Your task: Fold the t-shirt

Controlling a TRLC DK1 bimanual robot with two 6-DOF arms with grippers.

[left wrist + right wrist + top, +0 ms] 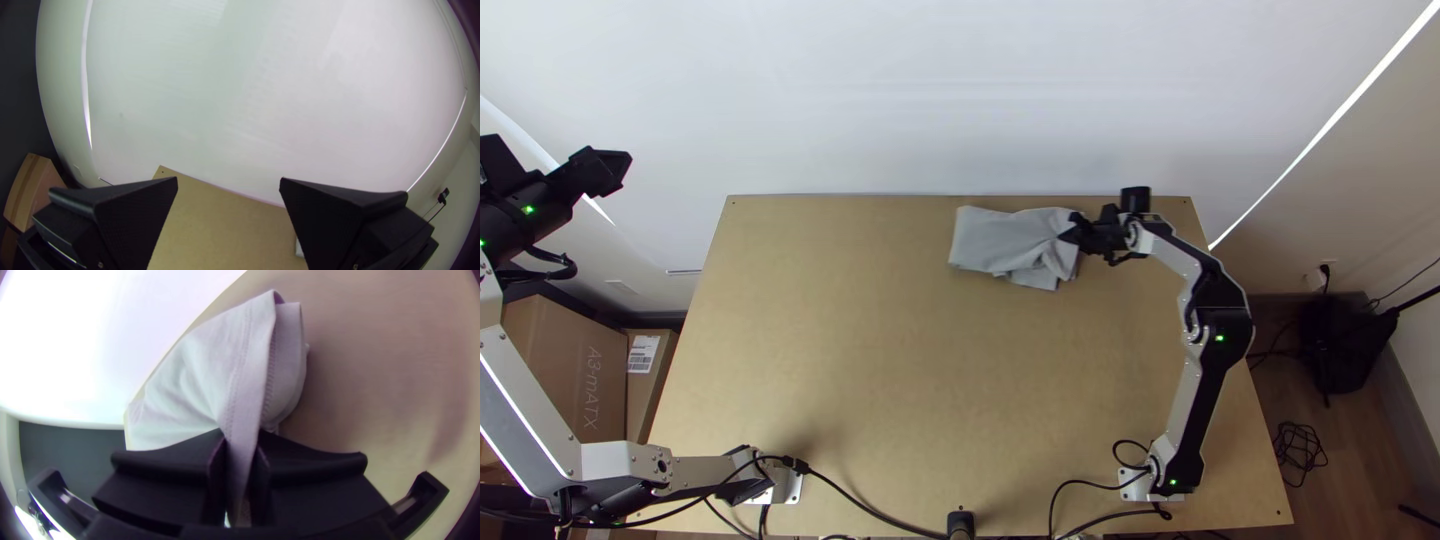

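T-shirt (995, 240) in right tool (1068, 236); box (565, 350) beside table (900, 370).

The left gripper (608, 171) is showing wide, matt-black, wedge-shaped fingers (132, 220); a small metal screw (100, 265) is glinting beneath one; behind this pincer, a black cable loop (570, 269) is curving and a green light (527, 210) is glowing; farther back, a silver-grey link (525, 400) is running straight-edged. The right gripper (1072, 234) is matching in black; behind it, a silver-grey link (1177, 251) is joining a black elbow housing (1222, 295); another green light (1219, 338) is shining there.
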